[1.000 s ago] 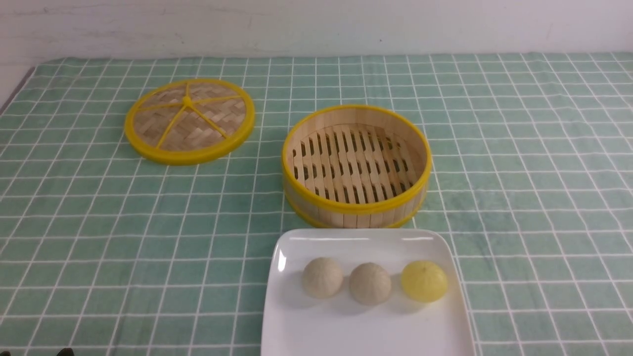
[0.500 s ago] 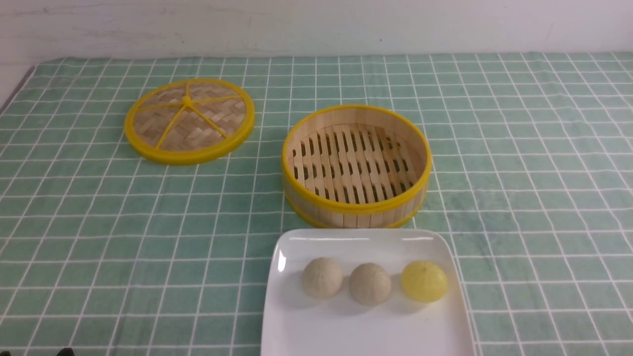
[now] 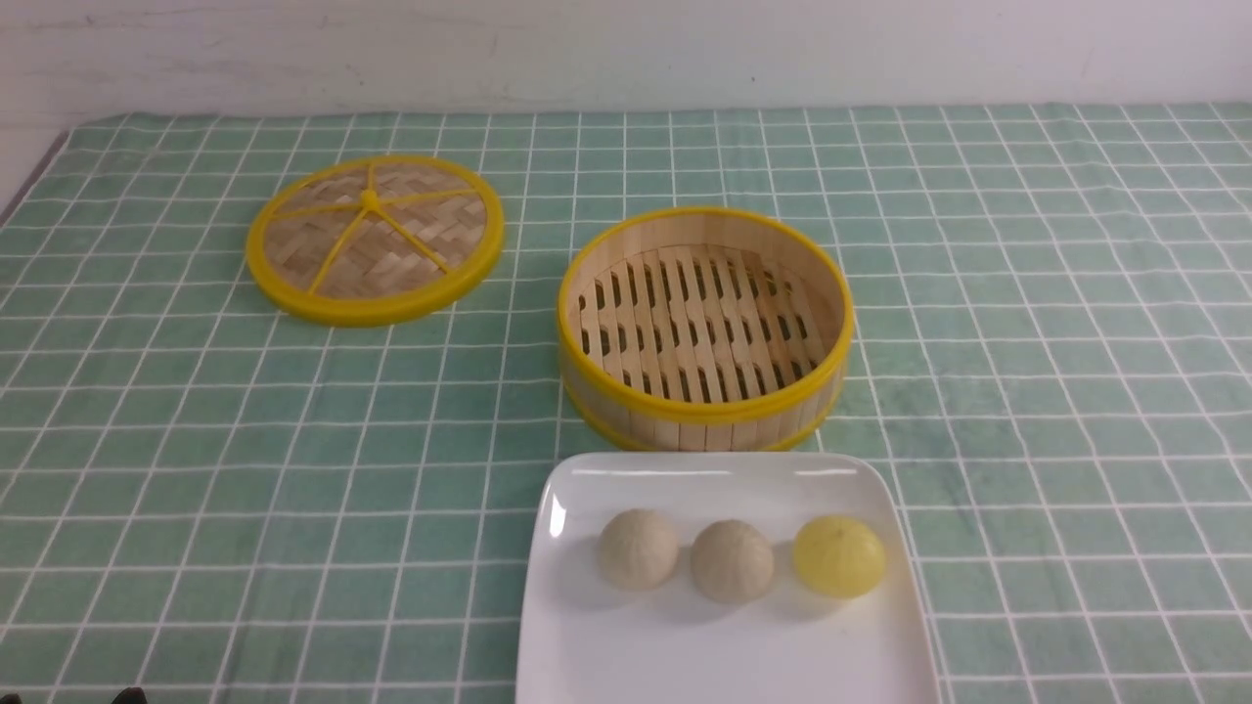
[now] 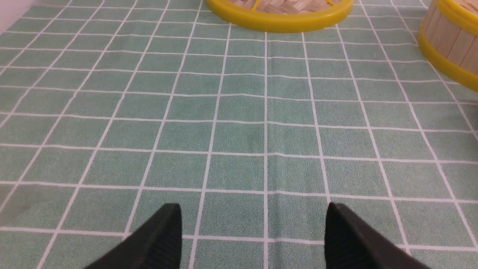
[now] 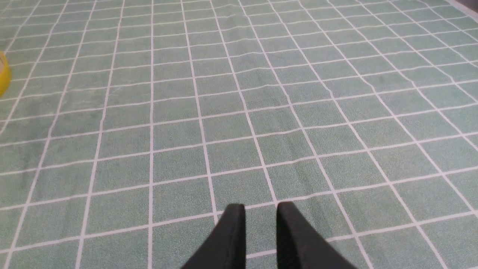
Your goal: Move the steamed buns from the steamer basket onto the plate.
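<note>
Three steamed buns sit in a row on the white plate (image 3: 724,655) at the front: two beige ones (image 3: 638,561) (image 3: 732,573) and a pale yellow one (image 3: 838,556). Just behind the plate stands the steamer basket (image 3: 704,411), with only its slatted floor showing inside. My left gripper (image 4: 252,209) hovers open and wide over bare cloth, with the basket's wall (image 4: 448,48) off to one side. My right gripper (image 5: 260,207) is open by a narrow gap over bare cloth, holding nothing. Only the left gripper's tips show in the front view, at the bottom left edge.
The flat woven lid (image 3: 375,238) with its yellow rim lies at the back left, and its edge (image 4: 280,18) shows ahead of the left gripper. Green checked cloth covers the table. A white wall runs along the far edge.
</note>
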`<act>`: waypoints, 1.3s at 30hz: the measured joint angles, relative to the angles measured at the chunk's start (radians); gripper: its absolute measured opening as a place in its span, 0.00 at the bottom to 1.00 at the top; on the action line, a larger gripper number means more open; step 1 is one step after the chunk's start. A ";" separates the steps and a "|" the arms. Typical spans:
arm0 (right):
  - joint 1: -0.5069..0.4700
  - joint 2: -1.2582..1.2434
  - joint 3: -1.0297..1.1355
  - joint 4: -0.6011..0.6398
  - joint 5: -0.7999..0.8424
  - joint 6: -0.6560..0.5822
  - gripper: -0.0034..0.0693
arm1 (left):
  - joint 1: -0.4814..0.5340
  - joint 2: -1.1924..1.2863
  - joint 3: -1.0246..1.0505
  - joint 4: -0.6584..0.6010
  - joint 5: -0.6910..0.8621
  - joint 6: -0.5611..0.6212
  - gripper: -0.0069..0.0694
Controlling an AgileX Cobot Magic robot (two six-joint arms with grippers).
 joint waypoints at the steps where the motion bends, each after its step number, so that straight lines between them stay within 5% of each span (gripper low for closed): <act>1: 0.000 0.000 0.000 0.000 0.000 0.000 0.26 | 0.000 0.000 0.000 0.000 0.000 0.000 0.76; 20: 0.000 0.000 0.000 -0.066 0.007 0.000 0.30 | 0.000 0.000 0.000 0.000 -0.001 0.000 0.76; 35: 0.000 0.000 0.000 -0.020 0.004 0.031 0.33 | 0.000 0.000 0.000 0.000 -0.001 0.000 0.76; 39: 0.000 0.000 0.000 0.098 0.002 0.001 0.33 | 0.000 0.000 0.000 0.000 -0.001 0.000 0.76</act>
